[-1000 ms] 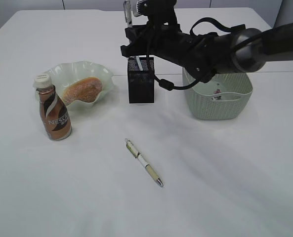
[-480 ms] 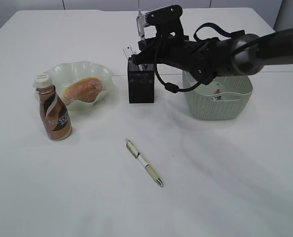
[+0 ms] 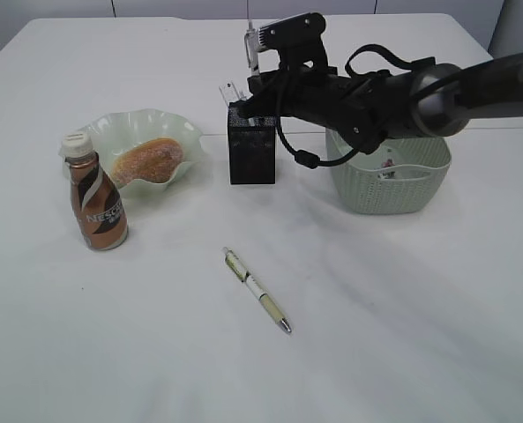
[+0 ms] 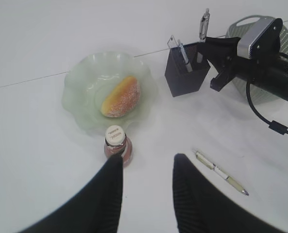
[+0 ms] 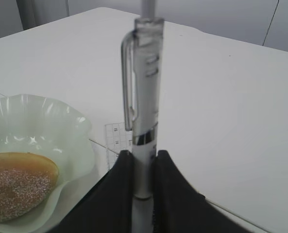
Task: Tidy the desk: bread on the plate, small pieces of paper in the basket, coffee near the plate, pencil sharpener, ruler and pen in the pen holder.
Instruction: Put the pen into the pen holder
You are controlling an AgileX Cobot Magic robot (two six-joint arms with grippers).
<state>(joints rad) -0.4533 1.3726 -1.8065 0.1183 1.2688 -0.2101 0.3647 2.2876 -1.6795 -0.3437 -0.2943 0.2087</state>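
The desk is lying white and mostly bare in the exterior view. The bread is sitting in the plate at the left, and the coffee is standing upright just in front of the plate's near rim. The pen holder is standing at the middle, with the ruler sticking up from its rear left corner. The basket is sitting to the right of it, with small pieces of paper showing inside. A second pen is lying flat on the desk, well in front of the pen holder. The right gripper is reaching across from the right and hanging over the pen holder's mouth, a clear pen standing upright in it.

In the left wrist view, the left gripper is hovering above the desk with its fingers standing moderately apart and nothing between them; the coffee's white cap is lying just beyond them, the plate with the bread farther on.

In the right wrist view, the right gripper's two black fingers are pinching the clear pen's barrel narrowly, its clip facing left, with the ruler's top peeking out just behind.
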